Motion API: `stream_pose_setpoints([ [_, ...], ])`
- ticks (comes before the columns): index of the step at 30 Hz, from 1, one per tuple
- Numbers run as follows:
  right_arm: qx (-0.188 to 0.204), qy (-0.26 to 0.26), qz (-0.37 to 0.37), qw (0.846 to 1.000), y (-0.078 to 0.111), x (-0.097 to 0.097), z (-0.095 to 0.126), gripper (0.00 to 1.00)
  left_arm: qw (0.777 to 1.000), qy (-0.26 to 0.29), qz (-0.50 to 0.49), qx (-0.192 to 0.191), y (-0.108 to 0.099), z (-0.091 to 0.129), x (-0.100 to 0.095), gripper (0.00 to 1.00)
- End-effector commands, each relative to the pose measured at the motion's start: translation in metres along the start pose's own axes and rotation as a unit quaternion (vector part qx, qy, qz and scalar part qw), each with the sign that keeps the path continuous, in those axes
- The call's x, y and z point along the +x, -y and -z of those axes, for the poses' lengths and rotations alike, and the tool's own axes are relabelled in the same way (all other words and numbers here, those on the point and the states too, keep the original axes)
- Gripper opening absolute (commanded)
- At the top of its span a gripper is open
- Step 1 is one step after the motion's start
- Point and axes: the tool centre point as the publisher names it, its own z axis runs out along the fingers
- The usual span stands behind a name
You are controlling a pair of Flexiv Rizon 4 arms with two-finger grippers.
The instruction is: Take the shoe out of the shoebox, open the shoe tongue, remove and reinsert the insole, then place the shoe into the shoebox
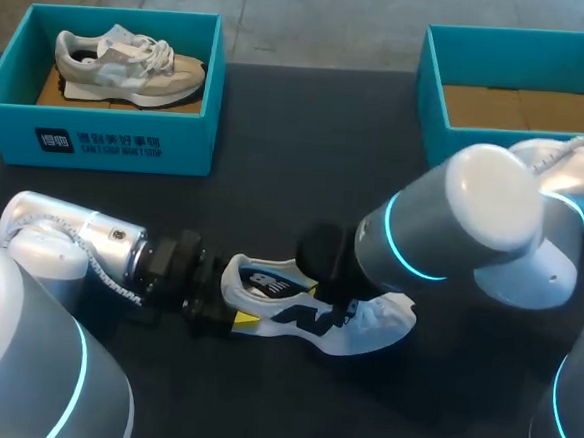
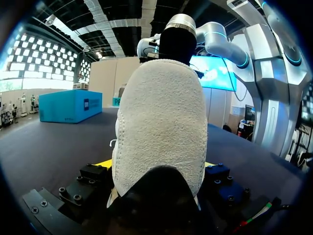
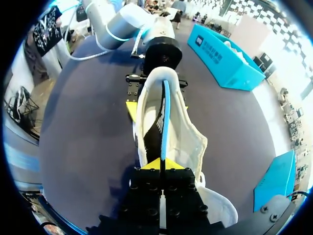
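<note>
Left jaws pinch the heel of the white shoe (image 1: 349, 328); right jaws pinch the blue-edged insole (image 3: 165, 115) at its opening. Right arm (image 1: 472, 222) hides the shoe's middle. Well beyond the jaws: printed teal shoebox (image 1: 97, 143) holding beige shoe (image 1: 122, 67); second shoebox (image 1: 438, 114).

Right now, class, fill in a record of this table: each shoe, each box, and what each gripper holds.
white shoe: upright on the table, outside both boxes
left gripper: shut on the white shoe's heel
right gripper: shut on what looks like the insole, standing on edge in the shoe's opening
beige shoe: inside the left box
right box: no shoe inside
</note>
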Motion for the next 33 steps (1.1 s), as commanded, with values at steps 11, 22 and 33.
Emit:
stream_pose_setpoints([
  [11,0.07,-0.057,-0.013,0.996,-0.011,-0.007,-0.007,0.39,1.0,0.0,0.0,0.0,-0.002,0.0,-0.001,0.0],
  [22,0.103,-0.093,-0.019,0.99,-0.021,-0.006,-0.004,0.31,1.0,0.0,0.0,0.0,-0.002,0.0,-0.001,0.0],
  [33,0.106,-0.115,-0.03,0.987,-0.021,0.0,-0.003,0.34,1.0,0.0,0.0,0.0,-0.002,0.0,-0.001,0.0],
])
